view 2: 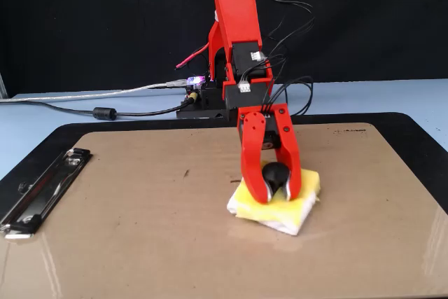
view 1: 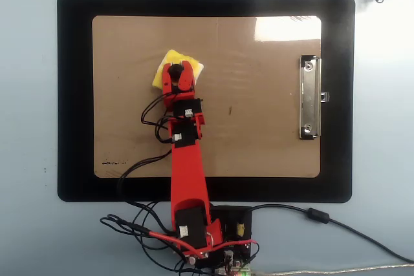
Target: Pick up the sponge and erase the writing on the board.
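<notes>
The sponge (view 2: 276, 204) lies flat on the board (view 2: 140, 243), its knob clamped in the gripper (view 2: 274, 185). Almost no writing shows; a few small dark marks remain, so erasing looks nearly done.

Glossy tan board (view 2: 140, 243) with glare patches, shiny silver metal clip (view 1: 309, 97). Soft foamy yellow sponge (view 2: 301, 194), white edge, smooth black knob (view 2: 275, 173). Matt black mat (view 1: 74, 95); smooth red plastic gripper (view 2: 274, 190).
</notes>
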### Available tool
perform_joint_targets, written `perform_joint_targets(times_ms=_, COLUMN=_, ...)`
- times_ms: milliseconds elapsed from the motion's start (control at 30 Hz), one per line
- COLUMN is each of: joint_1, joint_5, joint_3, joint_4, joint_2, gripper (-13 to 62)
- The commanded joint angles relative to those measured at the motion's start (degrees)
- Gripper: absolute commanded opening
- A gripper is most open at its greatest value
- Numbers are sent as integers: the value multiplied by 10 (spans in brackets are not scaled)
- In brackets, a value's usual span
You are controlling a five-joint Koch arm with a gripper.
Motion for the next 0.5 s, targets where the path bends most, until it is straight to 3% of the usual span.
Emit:
perform_joint_targets(times_ms=0, joint_1=-4, joint_5=2, joint_3=69, joint_4=9, joint_2=52, gripper=-80)
perform_joint_targets(times_ms=167, joint_1=47, joint_5=11, joint_3=335, joint_4=10, joint_2=324, gripper=-80)
perform_joint_targets(times_ms=233, joint_1=83, joint_5=31, joint_3=361, joint_4=9, joint_2=383, gripper=-80)
perform_joint_targets(times_ms=333, joint_1=89, joint_5=62, joint_3=302, joint_4=7, joint_2=313, gripper=-80)
perform_joint_targets(times_ms=467, joint_1=90, joint_5=62, joint_3=134, joint_4=6, joint_2=134, gripper=-80)
